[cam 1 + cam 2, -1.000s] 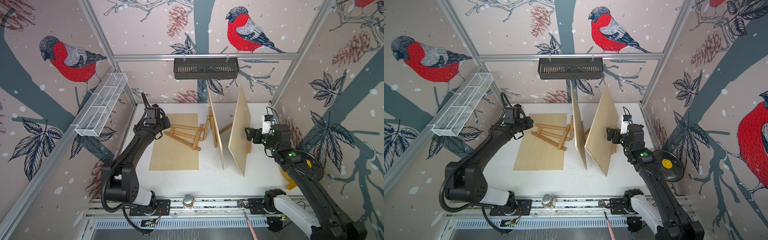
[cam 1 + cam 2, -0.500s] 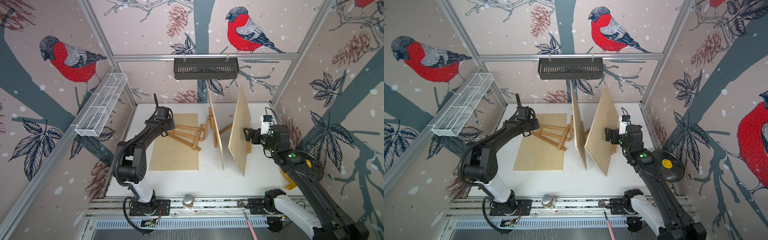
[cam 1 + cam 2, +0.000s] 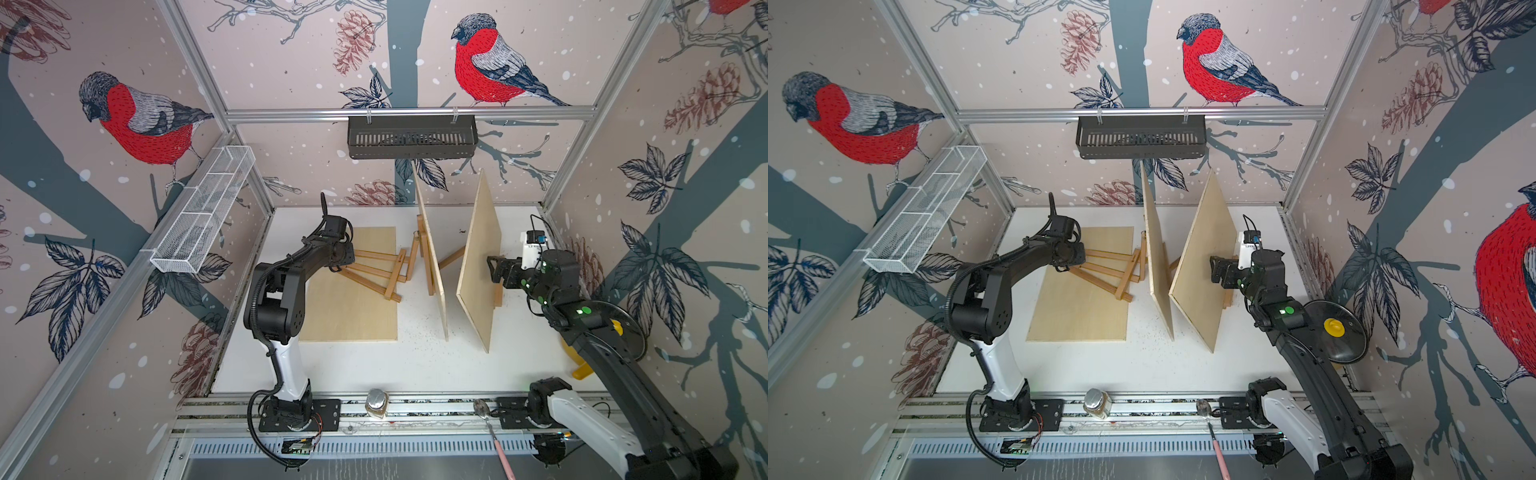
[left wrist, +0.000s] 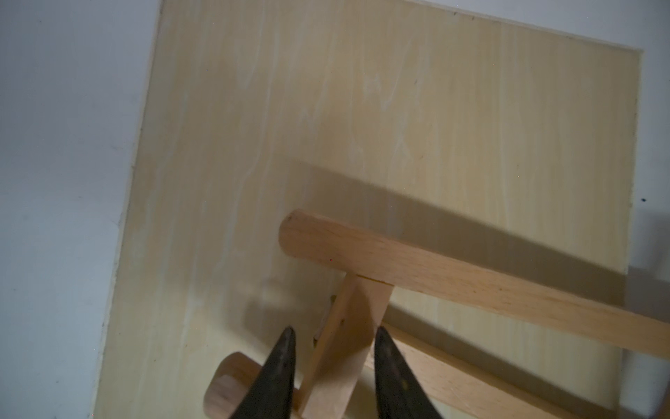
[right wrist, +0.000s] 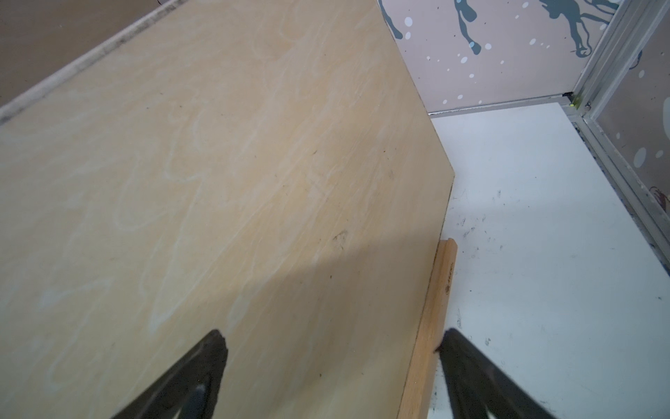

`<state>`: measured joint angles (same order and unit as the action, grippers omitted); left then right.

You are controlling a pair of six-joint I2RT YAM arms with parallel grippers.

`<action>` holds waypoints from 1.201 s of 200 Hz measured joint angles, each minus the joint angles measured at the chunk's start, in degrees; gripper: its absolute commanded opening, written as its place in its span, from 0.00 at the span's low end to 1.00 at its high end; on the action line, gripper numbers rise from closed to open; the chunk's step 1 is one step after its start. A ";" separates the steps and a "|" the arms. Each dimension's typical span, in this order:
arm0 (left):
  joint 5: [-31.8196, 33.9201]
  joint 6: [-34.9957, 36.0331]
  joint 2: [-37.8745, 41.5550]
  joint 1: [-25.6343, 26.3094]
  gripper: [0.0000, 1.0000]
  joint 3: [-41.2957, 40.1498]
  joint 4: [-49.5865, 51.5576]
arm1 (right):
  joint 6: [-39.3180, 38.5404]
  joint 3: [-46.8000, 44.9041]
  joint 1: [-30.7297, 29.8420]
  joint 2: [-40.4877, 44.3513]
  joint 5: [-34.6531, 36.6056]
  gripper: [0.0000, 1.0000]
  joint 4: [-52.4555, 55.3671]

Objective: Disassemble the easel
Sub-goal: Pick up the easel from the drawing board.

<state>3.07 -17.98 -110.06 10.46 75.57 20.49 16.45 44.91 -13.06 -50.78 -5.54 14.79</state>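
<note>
On the white tabletop [image 3: 415, 365] we see one pale rectangular plywood board [image 3: 349, 307] lying flat. Two more stand on easels not yet taken down: the middle upright plywood board [image 3: 432, 257] and the right upright plywood board [image 3: 478, 266]. The folded light-wood slatted easel frame [image 3: 374, 270] lies partly on the flat board. The left gripper [image 4: 331, 333] straddles one of its struts, fingers slightly apart with a gap on one side, not clamped. The right gripper [image 5: 333, 333] gapes wide at the right board's edge, holding nothing. We judge roughly a third done.
</note>
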 measured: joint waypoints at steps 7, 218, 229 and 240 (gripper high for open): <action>-0.13 0.04 -0.35 0.02 0.34 0.04 0.00 | -0.02 0.00 0.00 -0.15 0.00 0.93 0.02; 12.26 8.37 9.49 3.30 0.06 3.63 10.75 | 0.00 0.50 -0.13 0.42 0.00 0.93 0.26; 13.14 8.57 12.39 3.89 0.06 3.54 11.47 | 0.00 0.79 -0.13 0.90 0.02 0.92 0.46; 13.86 8.72 15.32 4.15 0.06 3.54 12.39 | -0.02 1.27 -0.13 1.44 0.09 0.92 0.74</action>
<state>16.93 -9.26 -94.74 14.61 79.11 32.88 16.43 46.17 -13.19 -49.34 -5.45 15.53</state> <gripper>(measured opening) 0.208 0.926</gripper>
